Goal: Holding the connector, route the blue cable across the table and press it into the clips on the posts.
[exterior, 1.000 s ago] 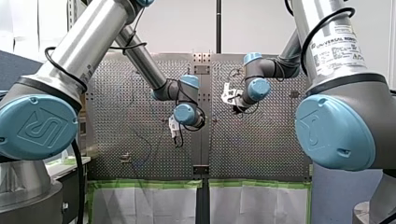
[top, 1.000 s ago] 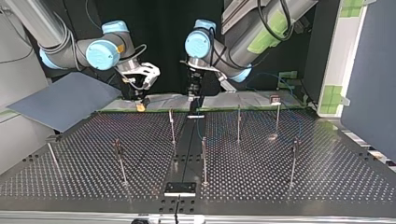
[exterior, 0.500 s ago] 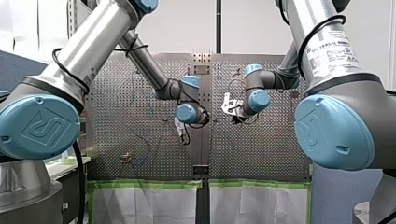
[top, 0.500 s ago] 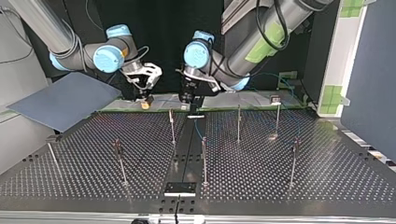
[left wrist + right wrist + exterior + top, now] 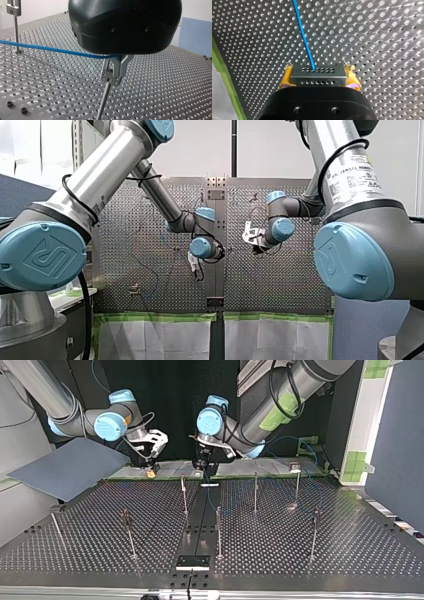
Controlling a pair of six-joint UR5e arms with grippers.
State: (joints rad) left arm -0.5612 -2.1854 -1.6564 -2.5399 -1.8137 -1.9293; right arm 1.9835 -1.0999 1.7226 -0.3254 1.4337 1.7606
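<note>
Left end effector (image 5: 118, 74), right end effector (image 5: 318, 75) clamped

**Front view:** behind and above the shoulders, facing over the perforated metal surface (image 5: 280, 285). **Top view:** high, opposite, facing the arms. **Wrist views:** close, along their jaws; both share the thin blue cable (image 5: 50, 49) from the grey metal connector (image 5: 317, 74) between my right arm's jaws.

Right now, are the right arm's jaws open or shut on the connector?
Shut: in the right wrist view the yellow pads press both ends of the connector, blue cable leaving it.
</note>
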